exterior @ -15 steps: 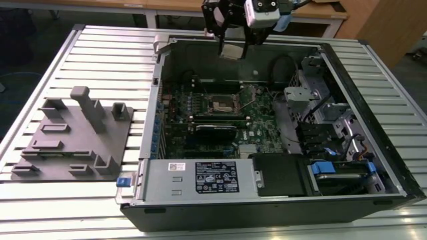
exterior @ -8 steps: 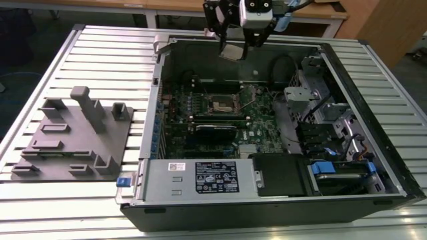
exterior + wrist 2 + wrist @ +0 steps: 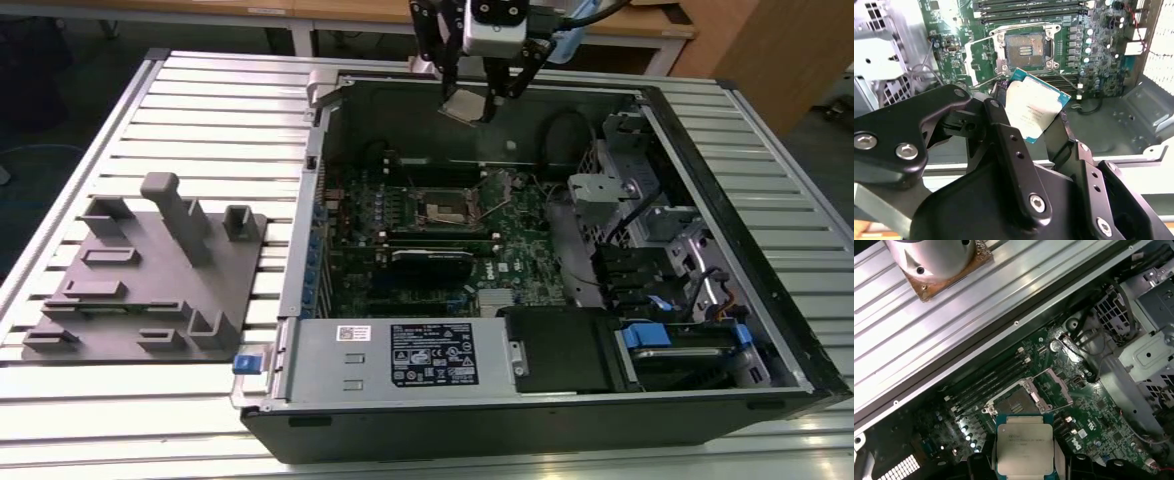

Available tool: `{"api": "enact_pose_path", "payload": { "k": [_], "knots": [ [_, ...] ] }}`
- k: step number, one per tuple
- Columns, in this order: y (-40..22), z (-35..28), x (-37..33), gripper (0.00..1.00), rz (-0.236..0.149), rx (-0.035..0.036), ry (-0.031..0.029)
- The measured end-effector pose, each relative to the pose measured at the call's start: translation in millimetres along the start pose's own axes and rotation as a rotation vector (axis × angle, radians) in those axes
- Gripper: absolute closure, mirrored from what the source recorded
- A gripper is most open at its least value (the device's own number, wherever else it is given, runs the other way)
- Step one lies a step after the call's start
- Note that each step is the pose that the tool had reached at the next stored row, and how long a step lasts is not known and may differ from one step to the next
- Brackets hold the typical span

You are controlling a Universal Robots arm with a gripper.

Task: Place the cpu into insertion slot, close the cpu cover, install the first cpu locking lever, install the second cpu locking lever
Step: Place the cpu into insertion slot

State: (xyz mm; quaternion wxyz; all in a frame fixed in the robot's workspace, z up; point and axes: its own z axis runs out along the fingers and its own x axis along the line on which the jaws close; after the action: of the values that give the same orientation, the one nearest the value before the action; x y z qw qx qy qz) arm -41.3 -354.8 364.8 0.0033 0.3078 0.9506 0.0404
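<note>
Writing: the cpu (image 3: 467, 107) has faint grey print on its metal top, too small to make out in the exterior view. The power supply (image 3: 434, 355) at the lower middle of the exterior view carries a black-and-white label plus a small white sticker. White print marks are scattered over the green motherboard (image 3: 501, 255).

Cpu: flat square chip with a dull silver lid on a teal-green board edge, as both wrist views show (image 3: 1031, 110) (image 3: 1024, 447). It is up in the air at the top centre of the exterior view, in front of the far wall of the open computer case (image 3: 747, 330), tilted with one corner low.

Gripper (image 3: 477, 98): about half open on the cpu, black fingers (image 3: 1004, 135) pinching two opposite edges. The arm comes straight down from the top edge of the exterior view, wrist vertical.

Socket (image 3: 447, 208) sits mid-board, well apart from the chip and bare, contact field showing in both wrist views (image 3: 1025, 48) (image 3: 1013, 402). The cpu cover (image 3: 980, 57) (image 3: 1056, 385) is flipped open beside the socket. Thin wire levers (image 3: 985, 81) show next to it.

A grey holder plate (image 3: 147, 280) with upright posts lies on the slatted table (image 3: 200, 100) at the exterior view's left.
</note>
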Motion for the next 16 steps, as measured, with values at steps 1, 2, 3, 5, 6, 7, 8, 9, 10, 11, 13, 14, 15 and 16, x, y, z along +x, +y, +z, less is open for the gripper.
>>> {"api": "enact_pose_path", "payload": {
  "k": [1, 2, 3, 5, 6, 7, 8, 9, 10, 11, 13, 14, 15, 16],
  "knots": [
    [0.0, 0.1, 0.0, 0.46, 0.013, -0.0002, -0.0011],
    [-0.1, 0.1, 0.0, 0.46, 0.026, -0.0005, -0.0021],
    [-0.1, 0.2, 0.1, 0.46, 0.039, -0.0007, -0.0030],
    [-0.1, 0.3, 0.1, 0.46, 0.064, -0.0012, -0.0051],
    [-0.1, 0.4, 0.1, 0.46, 0.076, -0.0014, -0.0060],
    [-0.2, 0.5, 0.1, 0.46, 0.086, -0.0016, -0.0068],
    [-0.1, 0.5, 0.1, 0.46, 0.098, -0.0017, -0.0077],
    [-0.1, 0.5, 0.1, 0.46, 0.107, -0.0019, -0.0085],
    [-0.2, 0.6, 0.1, 0.46, 0.125, -0.0023, -0.0098],
    [-0.1, 0.6, 0.1, 0.46, 0.131, -0.0023, -0.0103],
    [-0.2, 0.6, 0.1, 0.46, 0.145, -0.0026, -0.0114],
    [-0.1, 0.6, 0.1, 0.46, 0.145, -0.0026, -0.0115],
    [-0.1, 0.6, 0.1, 0.46, 0.145, -0.0026, -0.0115],
    [-0.1, 0.6, 0.1, 0.46, 0.146, -0.0026, -0.0115]
  ]
}}
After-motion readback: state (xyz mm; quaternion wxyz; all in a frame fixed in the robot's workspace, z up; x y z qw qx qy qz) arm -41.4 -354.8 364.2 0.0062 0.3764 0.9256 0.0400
